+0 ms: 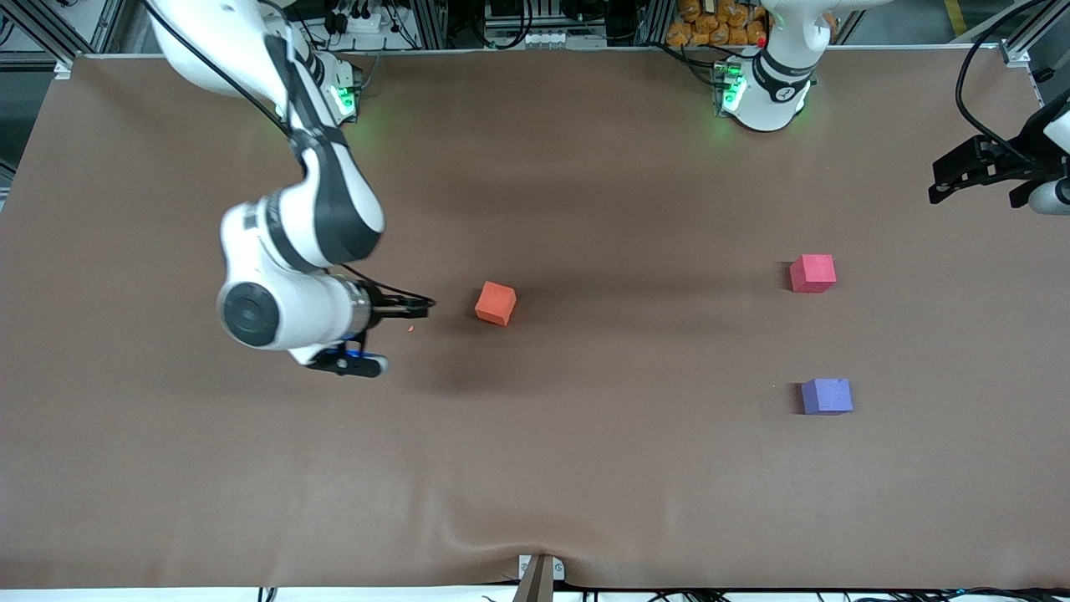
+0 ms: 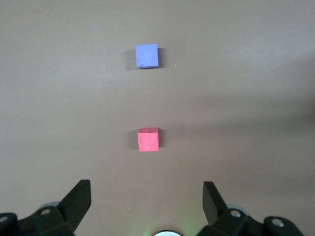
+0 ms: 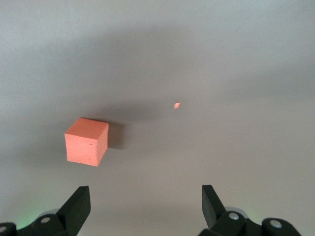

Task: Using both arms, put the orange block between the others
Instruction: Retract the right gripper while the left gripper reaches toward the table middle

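The orange block (image 1: 495,303) (image 3: 86,142) lies on the brown table, toward the right arm's end. My right gripper (image 1: 422,307) (image 3: 146,194) is moving well above the table, open and empty, with the block off to one side of its fingers. The others stand toward the left arm's end: a red-pink cube (image 1: 812,273) (image 2: 148,139) and, nearer the front camera, a purple-blue cube (image 1: 827,396) (image 2: 147,55), with a bare gap between them. My left gripper (image 1: 943,182) (image 2: 146,189) hangs open and empty at the table's edge, apart from both cubes.
A tiny orange crumb (image 1: 410,329) (image 3: 177,105) lies on the cloth near the right gripper. The brown cloth (image 1: 535,468) wrinkles at the front edge by a metal bracket (image 1: 539,575). Cables and orange items (image 1: 715,25) sit past the table's back edge.
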Available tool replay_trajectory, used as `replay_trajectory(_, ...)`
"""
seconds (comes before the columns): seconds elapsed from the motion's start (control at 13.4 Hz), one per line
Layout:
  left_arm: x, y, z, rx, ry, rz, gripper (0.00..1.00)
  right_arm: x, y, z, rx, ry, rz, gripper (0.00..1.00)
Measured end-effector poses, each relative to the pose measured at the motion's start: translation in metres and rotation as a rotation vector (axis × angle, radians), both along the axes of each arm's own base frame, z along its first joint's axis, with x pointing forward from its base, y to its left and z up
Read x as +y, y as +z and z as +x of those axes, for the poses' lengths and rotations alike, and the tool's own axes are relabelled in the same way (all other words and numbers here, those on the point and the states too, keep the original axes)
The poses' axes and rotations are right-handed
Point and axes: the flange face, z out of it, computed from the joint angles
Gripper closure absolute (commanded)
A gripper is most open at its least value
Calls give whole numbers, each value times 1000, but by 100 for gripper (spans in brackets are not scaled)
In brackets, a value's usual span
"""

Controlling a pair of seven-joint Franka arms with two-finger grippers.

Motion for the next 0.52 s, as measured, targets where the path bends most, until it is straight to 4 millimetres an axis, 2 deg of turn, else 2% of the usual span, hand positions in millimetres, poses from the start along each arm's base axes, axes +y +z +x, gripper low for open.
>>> replay_trajectory(0.22, -11, 2, -1, -3, -20, -1, 0, -39, 57, -3, -39, 10, -24, 0)
replay_trajectory(0.52, -37, -5, 0, 12, -60, -43, 0, -85, 114, -15, -77, 39, -72, 0)
